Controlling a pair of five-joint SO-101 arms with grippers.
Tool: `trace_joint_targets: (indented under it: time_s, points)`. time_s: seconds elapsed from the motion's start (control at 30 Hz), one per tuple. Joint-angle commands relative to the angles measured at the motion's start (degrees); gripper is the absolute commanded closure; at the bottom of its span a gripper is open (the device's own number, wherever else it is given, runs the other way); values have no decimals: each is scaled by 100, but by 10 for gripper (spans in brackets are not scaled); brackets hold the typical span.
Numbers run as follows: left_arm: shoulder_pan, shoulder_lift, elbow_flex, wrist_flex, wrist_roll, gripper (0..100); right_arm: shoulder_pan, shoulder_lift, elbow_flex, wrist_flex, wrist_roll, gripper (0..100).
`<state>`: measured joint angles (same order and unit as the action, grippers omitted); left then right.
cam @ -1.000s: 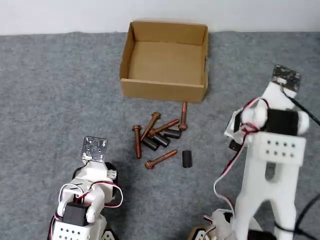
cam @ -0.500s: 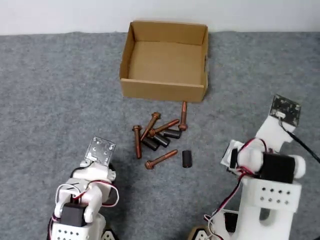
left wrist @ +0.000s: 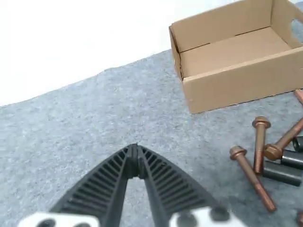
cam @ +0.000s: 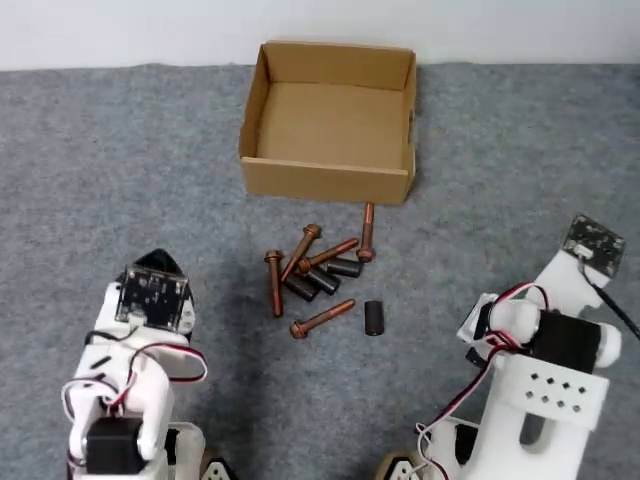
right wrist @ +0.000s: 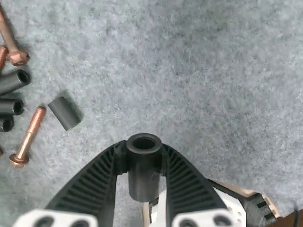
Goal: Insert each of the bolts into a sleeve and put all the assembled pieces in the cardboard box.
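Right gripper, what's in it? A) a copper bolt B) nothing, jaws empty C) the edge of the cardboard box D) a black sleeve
D: in the right wrist view the right gripper is shut on a black sleeve, with the sleeve's open bore facing the camera.

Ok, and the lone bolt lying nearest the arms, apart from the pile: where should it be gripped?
Probably mid-shank, from straight above, closing across its length. The bolt lies flat on the carpet, clear of the pile and the loose sleeve, so both sides are free, and its tip stays bare for sleeving.
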<state>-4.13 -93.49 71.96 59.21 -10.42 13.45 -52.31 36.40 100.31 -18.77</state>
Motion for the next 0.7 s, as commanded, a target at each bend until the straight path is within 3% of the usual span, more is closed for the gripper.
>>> trace_joint_targets:
  time_s: [0.0,0.2,0.43,0.57,0.67]
  points:
    - [176,1345,-954,-114,-26,992,48,-75,62,75,-70,991]
    - [633,3930,-2211,1029,114,992,48,-75,211,75,-70,991]
    - [993,6470,-3495,1310,2013,991,48,-804,686,-242,-62,991]
    - [1354,7640,-4233,1319,2593,983,40,-1516,1143,-462,0,991]
    - [1574,8404,-4796,1521,2971,902,48,-1798,1196,-514,79,991]
